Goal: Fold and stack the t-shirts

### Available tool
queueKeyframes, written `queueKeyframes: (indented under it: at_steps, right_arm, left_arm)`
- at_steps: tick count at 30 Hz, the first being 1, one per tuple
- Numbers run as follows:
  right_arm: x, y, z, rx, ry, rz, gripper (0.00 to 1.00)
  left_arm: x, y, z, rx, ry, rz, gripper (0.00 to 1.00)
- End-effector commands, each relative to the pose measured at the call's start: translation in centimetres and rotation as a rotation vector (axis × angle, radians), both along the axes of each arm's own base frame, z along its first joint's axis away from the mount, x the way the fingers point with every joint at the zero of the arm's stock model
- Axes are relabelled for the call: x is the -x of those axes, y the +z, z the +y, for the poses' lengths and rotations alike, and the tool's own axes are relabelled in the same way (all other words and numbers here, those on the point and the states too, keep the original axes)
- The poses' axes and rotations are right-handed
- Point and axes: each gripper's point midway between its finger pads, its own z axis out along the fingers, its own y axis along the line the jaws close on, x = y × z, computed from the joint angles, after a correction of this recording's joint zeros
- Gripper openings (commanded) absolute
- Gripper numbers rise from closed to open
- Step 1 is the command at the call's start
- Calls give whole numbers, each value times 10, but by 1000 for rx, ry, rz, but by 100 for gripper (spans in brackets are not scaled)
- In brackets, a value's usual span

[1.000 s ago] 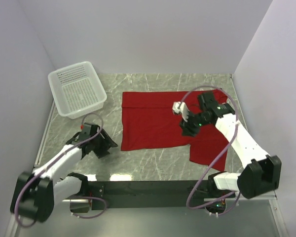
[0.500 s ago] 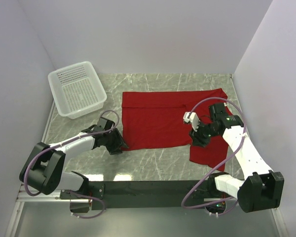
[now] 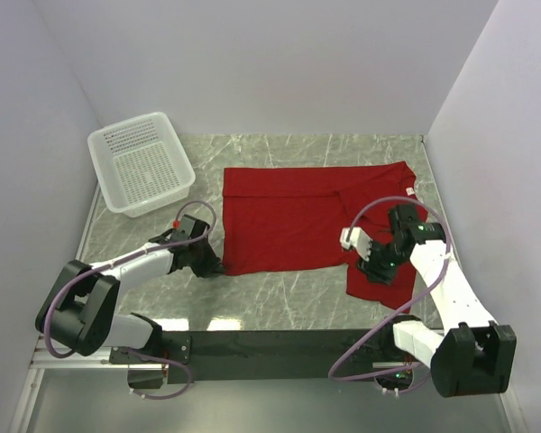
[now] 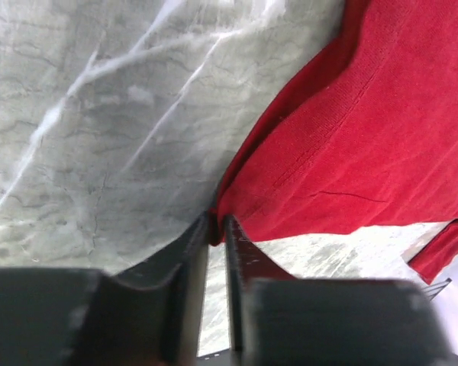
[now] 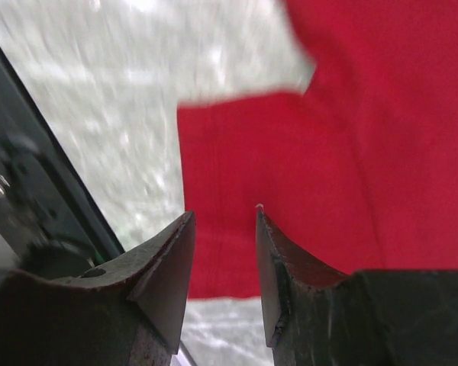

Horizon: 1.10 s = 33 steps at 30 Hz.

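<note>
One red t-shirt (image 3: 288, 216) lies spread flat on the marble table, its sleeve (image 3: 383, 287) reaching toward the near right. My left gripper (image 3: 218, 266) sits low at the shirt's near-left corner. In the left wrist view the left gripper (image 4: 217, 223) has its jaws pinched together on that corner of the t-shirt (image 4: 366, 137). My right gripper (image 3: 373, 268) hovers over the near-right sleeve. Seen from the right wrist, the right gripper (image 5: 223, 215) is open, with the red t-shirt (image 5: 328, 114) below and nothing between its jaws.
A white mesh basket (image 3: 140, 164) stands at the far left of the table. Walls close in the table on the left, back and right. A black rail (image 3: 279, 343) runs along the near edge between the arm bases.
My left gripper has slid right to the shirt's near-left corner and closed on it. My right gripper has moved from mid-shirt toward me, over the near-right sleeve, still open.
</note>
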Motion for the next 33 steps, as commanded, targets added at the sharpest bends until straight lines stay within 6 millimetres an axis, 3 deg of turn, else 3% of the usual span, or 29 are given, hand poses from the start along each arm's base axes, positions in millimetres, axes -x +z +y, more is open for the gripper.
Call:
queueKeyframes:
  at_steps: [1, 5, 11, 16, 23, 29, 33]
  right_arm:
    - [20, -13, -31, 123, 113, -9, 45]
    - [33, -29, -60, 222, 127, 25, 46]
    - [43, -54, -84, 323, 112, 93, 49]
    - [46, -60, -75, 297, 133, 115, 57]
    - [33, -65, -63, 290, 92, 75, 55]
    - [42, -76, -59, 329, 95, 140, 53]
    - [36, -82, -51, 336, 69, 127, 52]
  left_arm:
    - [5, -14, 12, -62, -5, -1, 19]
    - [0, -3, 7, -27, -24, -55, 1]
    - [-6, 11, 2, 7, -40, -112, 1]
    - [-7, 18, -1, 25, -54, -129, 1]
    - [-9, 23, -3, 27, -66, -146, 1]
    - [-2, 19, 1, 37, -51, -157, 1]
    - [-1, 22, -1, 51, -56, -168, 1]
